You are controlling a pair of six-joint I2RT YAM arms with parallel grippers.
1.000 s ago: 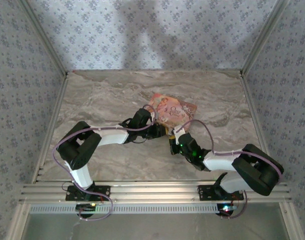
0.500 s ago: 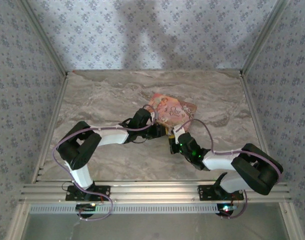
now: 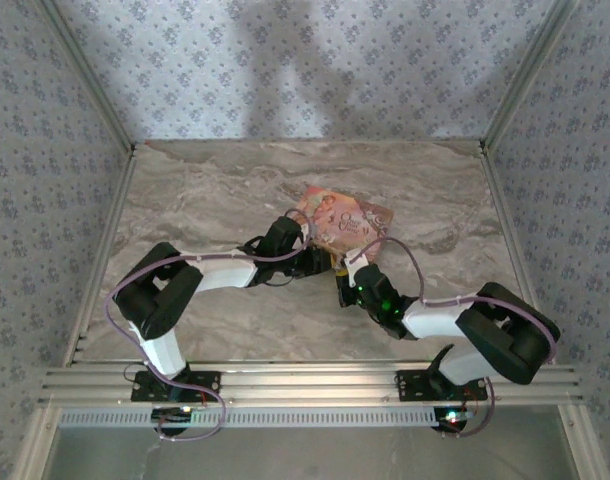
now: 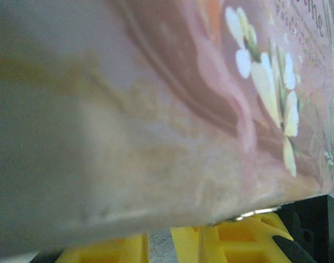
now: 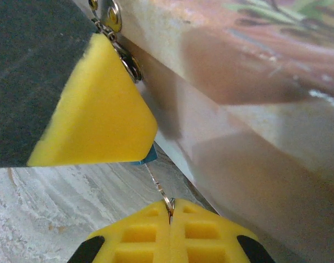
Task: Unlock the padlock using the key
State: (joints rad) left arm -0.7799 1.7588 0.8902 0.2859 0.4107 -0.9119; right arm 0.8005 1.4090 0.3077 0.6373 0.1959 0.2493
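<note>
In the right wrist view a sliver of the blue padlock (image 5: pixel 147 158) peeks from under my left gripper's yellow finger (image 5: pixel 96 109), which pinches it just above the table. The key (image 5: pixel 159 189) is a thin metal blade. It runs from my right gripper (image 5: pixel 171 204), whose jaws are pressed shut on it, up to the padlock. From above, my left gripper (image 3: pixel 325 263) and right gripper (image 3: pixel 343 284) meet tip to tip at the near corner of the pink box (image 3: pixel 347 222). In the left wrist view, the left gripper (image 4: pixel 159 246) stands slightly apart and the padlock is hidden.
The pink illustrated box (image 5: pixel 254 109) lies just beyond both grippers, with its face (image 4: pixel 183 109) against the left wrist camera. A metal ring and clasp (image 5: pixel 115 22) hang at its edge. Marble tabletop (image 3: pixel 215 190) stretches left and behind.
The right arm's elbow has edged slightly left. Both grippers stay where they were.
</note>
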